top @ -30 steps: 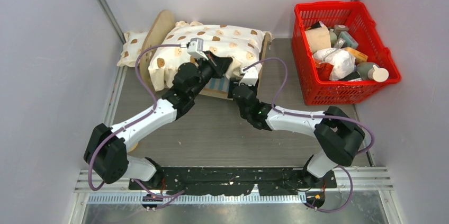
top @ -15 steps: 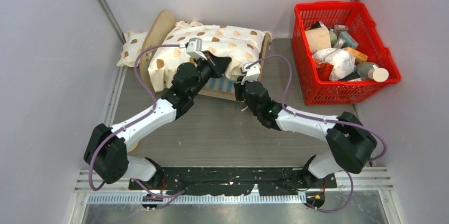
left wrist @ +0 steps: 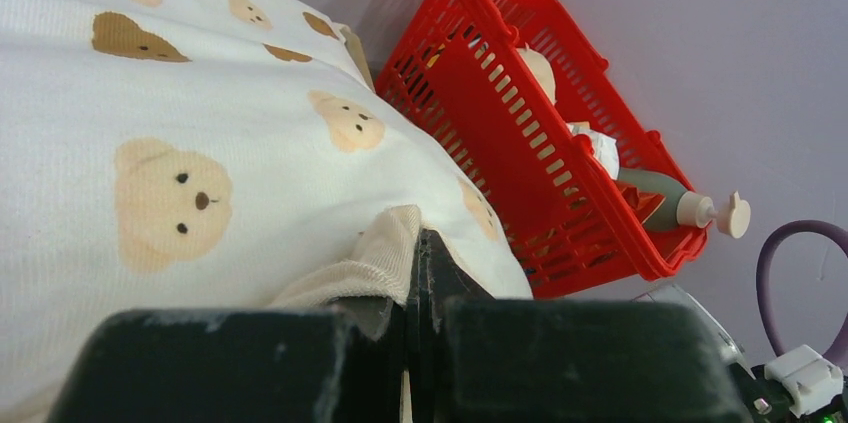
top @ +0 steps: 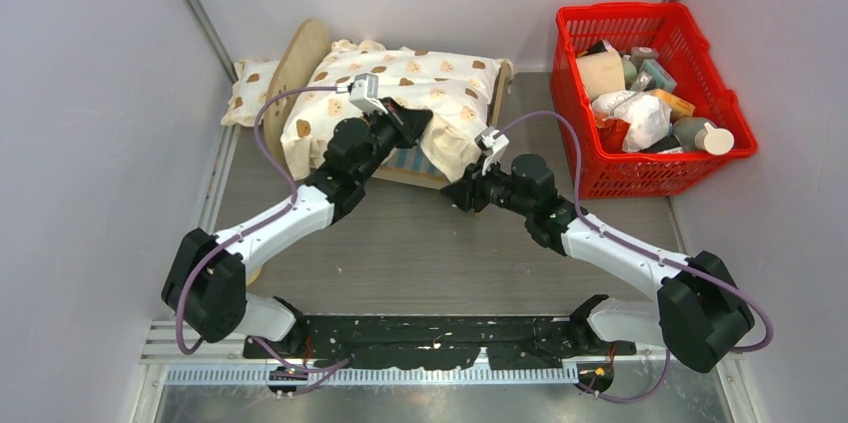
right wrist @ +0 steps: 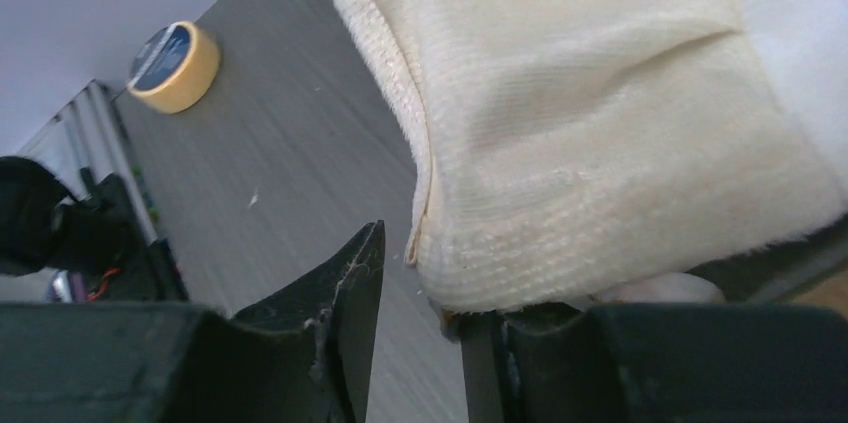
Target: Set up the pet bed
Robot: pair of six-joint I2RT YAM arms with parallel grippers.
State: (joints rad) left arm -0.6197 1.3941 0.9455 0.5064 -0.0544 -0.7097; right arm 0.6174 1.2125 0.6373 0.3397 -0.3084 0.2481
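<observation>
1. The pet bed (top: 300, 61) stands at the far side of the table (top: 400, 253), headboard on its left end. The cushion (top: 420, 83) lies in the frame, with its near edge lifted so that the striped base (top: 412, 159) shows.
2. The left gripper (left wrist: 418, 248) is clamped tight on the cushion's ruffle at the bed's near side.
3. The right gripper (right wrist: 420, 278) is at the bed's near right corner, jaws a narrow gap apart. The ruffle hem hangs at its mouth but is not pinched, as far as I can tell.
4. Risk: the left hold is only a thin bite of hem, so a hard tug could slip it and drop the cushion askew.
5. Risk: the right jaws could close short of the hem. The pull would then be one-sided, bunching the cushion or dragging the light frame.
6. Risk: uneven pulls could leave the base partly bare.
7. The basket (top: 566, 113) stands right of the bed and is packed: a bottle (top: 688, 130), a tan roll, a crumpled white bag and other bits I cannot make out.
8. The bed holds only the cushion. The pillow (top: 245, 83) lies outside it, beyond the headboard.
</observation>
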